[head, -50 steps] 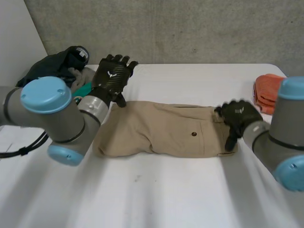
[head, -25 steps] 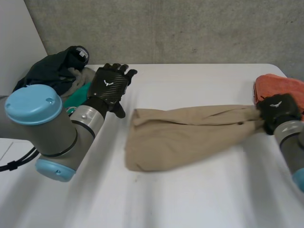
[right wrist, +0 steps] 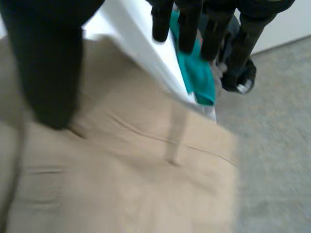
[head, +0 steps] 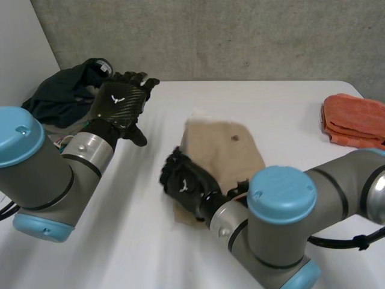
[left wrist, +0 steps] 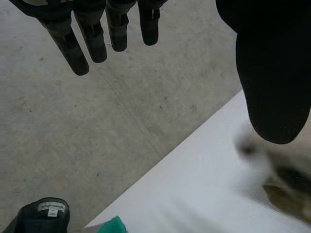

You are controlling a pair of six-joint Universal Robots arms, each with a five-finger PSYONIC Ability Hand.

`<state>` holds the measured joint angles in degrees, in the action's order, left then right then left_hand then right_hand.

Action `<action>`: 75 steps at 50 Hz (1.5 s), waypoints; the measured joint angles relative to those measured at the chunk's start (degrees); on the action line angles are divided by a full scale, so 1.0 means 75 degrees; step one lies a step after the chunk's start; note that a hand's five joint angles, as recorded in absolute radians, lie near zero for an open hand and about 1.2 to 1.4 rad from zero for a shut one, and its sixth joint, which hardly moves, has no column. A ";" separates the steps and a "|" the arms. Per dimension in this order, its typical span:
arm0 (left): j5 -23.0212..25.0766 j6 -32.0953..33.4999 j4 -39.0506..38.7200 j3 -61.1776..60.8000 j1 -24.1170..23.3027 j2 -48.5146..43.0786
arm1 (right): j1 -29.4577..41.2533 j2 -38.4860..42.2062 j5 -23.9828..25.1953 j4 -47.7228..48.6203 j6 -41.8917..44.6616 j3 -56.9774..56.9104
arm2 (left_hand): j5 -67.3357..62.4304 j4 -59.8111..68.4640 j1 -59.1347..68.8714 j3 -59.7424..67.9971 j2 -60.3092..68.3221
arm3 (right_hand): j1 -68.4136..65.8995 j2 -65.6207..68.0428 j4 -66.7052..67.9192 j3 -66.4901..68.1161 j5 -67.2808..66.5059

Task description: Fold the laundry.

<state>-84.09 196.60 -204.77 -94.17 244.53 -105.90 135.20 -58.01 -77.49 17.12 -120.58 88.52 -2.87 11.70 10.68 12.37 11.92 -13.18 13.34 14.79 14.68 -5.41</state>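
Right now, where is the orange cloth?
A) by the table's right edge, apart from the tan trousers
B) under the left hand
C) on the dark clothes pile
A: the orange cloth lies by the right edge of the table, with bare white surface between it and the tan trousers.

A white table (head: 258, 99) stands on grey concrete floor (head: 240, 36).

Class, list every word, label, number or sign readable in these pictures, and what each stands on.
Nothing can be read.
White tag on the dark garment: printed lines, too small to read.
White emblem on the back of the left robot hand: a mark, no letters.
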 measured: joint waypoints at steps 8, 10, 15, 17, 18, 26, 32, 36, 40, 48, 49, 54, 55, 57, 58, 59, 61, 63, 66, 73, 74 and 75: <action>-0.0019 -0.0387 0.0001 0.0516 -0.0083 0.0031 | -0.0904 -0.1763 0.0015 0.0262 -0.3294 0.0479 | 0.0000 0.0000 0.0000 -0.0001 0.0000 | 0.0048 -0.0165 -0.0319 -0.0325 0.0327; -0.0029 -0.0513 0.0026 0.0741 -0.0173 -0.0005 | -0.1286 -0.2199 0.0013 0.0233 -0.4423 0.0565 | 0.0000 0.0000 0.0000 -0.0001 0.0000 | 0.0048 -0.0165 -0.0319 -0.0325 0.0327; -0.0032 -0.0917 0.0336 0.1691 -0.0713 -0.0485 | -0.2456 -0.2898 0.0037 -0.0400 -0.7224 0.0525 | 0.0000 0.0000 0.0000 -0.0001 0.0000 | 0.0048 -0.0165 -0.0319 -0.0325 0.0327; -0.0035 -0.1008 0.0591 0.2098 -0.0981 -0.0807 | -0.2769 -0.2893 0.0053 -0.0769 -0.7648 0.0387 | 0.0000 0.0000 0.0000 -0.0001 0.0000 | 0.0048 -0.0165 -0.0319 -0.0325 0.0327; -0.0044 -0.1044 0.0790 0.2364 -0.1151 -0.1043 | -0.2938 -0.2828 0.0064 -0.1027 -0.7810 0.0272 | 0.0000 0.0001 0.0000 0.0000 0.0000 | 0.0048 -0.0165 -0.0319 -0.0325 0.0327; -0.0671 -0.1100 0.2560 0.4163 -0.2038 -0.2976 | -0.3292 -0.1416 0.0106 -0.2404 -0.7645 -0.0825 | 0.0000 0.0000 0.0000 0.0000 0.0000 | 0.0048 -0.0165 -0.0319 -0.0325 0.0327; -0.1730 -0.0995 0.3730 0.4768 -0.2195 -0.4106 | -0.3260 -0.0062 0.0275 -0.3061 -0.7245 -0.1495 | 0.0000 0.0001 0.0001 0.0000 0.0000 | 0.0048 -0.0165 -0.0319 -0.0325 0.0327; -0.2131 -0.0777 0.4215 0.4674 -0.2190 -0.4465 | -0.3239 0.0709 0.0338 -0.3272 -0.6835 -0.1732 | 0.0000 0.0001 0.0001 0.0000 0.0000 | 0.0048 -0.0228 -0.0320 -0.0325 0.0328; -0.2194 -0.0447 0.4370 0.4349 -0.2166 -0.4442 | -0.3234 0.0973 0.0263 -0.3305 -0.6304 -0.1779 | 0.0000 0.0001 -0.0018 -0.0042 -0.0143 | 0.0106 -0.0397 -0.0319 -0.0325 0.0327; -0.2021 -0.0034 0.4288 0.4027 -0.2123 -0.3577 | -0.3239 0.0339 -0.0279 -0.3151 -0.5555 -0.1535 | 0.0012 0.0001 -0.0061 -0.0204 -0.0232 | 0.0168 -0.0399 -0.0319 -0.0325 0.0331; -0.1908 -0.0010 0.4201 0.4042 -0.2117 -0.3294 | -0.3220 -0.0014 -0.0448 -0.3019 -0.5487 -0.1384 | 0.0013 0.0001 -0.0061 -0.0204 -0.0232 | 0.0168 -0.0399 -0.0319 -0.0325 0.0352; -0.1353 0.0003 0.3793 0.4129 -0.2086 -0.2520 | -0.3049 -0.1083 -0.0826 -0.2446 -0.5437 -0.0754 | 0.0013 0.0001 -0.0061 -0.0204 -0.0232 | 0.0167 -0.0399 -0.0319 -0.0325 0.0352; -0.1036 -0.0005 0.3600 0.4176 -0.2051 -0.2231 | -0.2932 -0.1464 -0.0947 -0.2170 -0.5430 -0.0461 | 0.0013 0.0001 -0.0061 -0.0204 -0.0232 | 0.0168 -0.0399 -0.0319 -0.0325 0.0352; -0.0694 -0.0020 0.3446 0.4218 -0.2001 -0.1999 | -0.2765 -0.1789 -0.1049 -0.1857 -0.5401 -0.0102 | 0.0013 0.0001 -0.0061 -0.0204 -0.0231 | 0.0168 -0.0399 -0.0319 -0.0325 0.0352; -0.0365 -0.0038 0.3343 0.4275 -0.1952 -0.1830 | -0.2624 -0.1966 -0.1120 -0.1633 -0.5363 0.0168 | 0.0013 0.0001 -0.0061 -0.0204 -0.0231 | 0.0167 -0.0399 -0.0319 -0.0325 0.0352; -0.0042 -0.0059 0.3277 0.4339 -0.1904 -0.1698 | -0.2420 -0.2145 -0.1190 -0.1341 -0.5291 0.0531 | 0.0013 0.0001 -0.0058 -0.0204 -0.0228 | 0.0168 -0.0399 -0.0319 -0.0325 0.0352; 0.0464 -0.0110 0.3247 0.4441 -0.1834 -0.1551 | -0.2142 -0.2277 -0.1260 -0.0994 -0.5169 0.1014 | 0.0013 0.0001 -0.0043 -0.0201 -0.0214 | 0.0167 -0.0399 -0.0319 -0.0325 0.0352; 0.1053 -0.0210 0.3313 0.4578 -0.1763 -0.1443 | -0.1835 -0.2329 -0.1316 -0.0636 -0.5015 0.1537 | 0.0013 0.0001 -0.0035 -0.0198 -0.0214 | 0.0167 -0.0399 -0.0319 -0.0325 0.0352; 0.1959 -0.0443 0.3606 0.4800 -0.1645 -0.1369 | -0.1445 -0.2206 -0.1405 -0.0097 -0.4817 0.2254 | 0.0009 0.0001 -0.0035 -0.0189 -0.0214 | 0.0168 -0.0399 -0.0319 -0.0325 0.0352; 0.3427 -0.0951 0.4324 0.5088 -0.1410 -0.1434 | -0.1096 -0.1346 -0.1674 0.1241 -0.4656 0.3004 | 0.0012 0.0001 -0.0035 -0.0190 -0.0214 | 0.0167 -0.0399 -0.0319 -0.0325 0.0352; 0.3526 -0.0986 0.4371 0.5094 -0.1390 -0.1455 | -0.1089 -0.1217 -0.1710 0.1436 -0.4649 0.3015 | 0.0013 0.0001 -0.0035 -0.0189 -0.0214 | 0.0168 -0.0399 -0.0319 -0.0325 0.0352; 0.3605 -0.1015 0.4410 0.5092 -0.1376 -0.1479 | -0.1089 -0.1108 -0.1740 0.1606 -0.4645 0.3010 | 0.0013 0.0001 -0.0035 -0.0189 -0.0214 | 0.0168 -0.0399 -0.0319 -0.0325 0.0352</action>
<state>-57.05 188.98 -171.69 -55.98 234.21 -116.99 127.03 -66.32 -90.54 29.16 -155.42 111.10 -2.77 11.71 10.41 10.95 10.32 -11.93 10.35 12.39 12.24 -2.76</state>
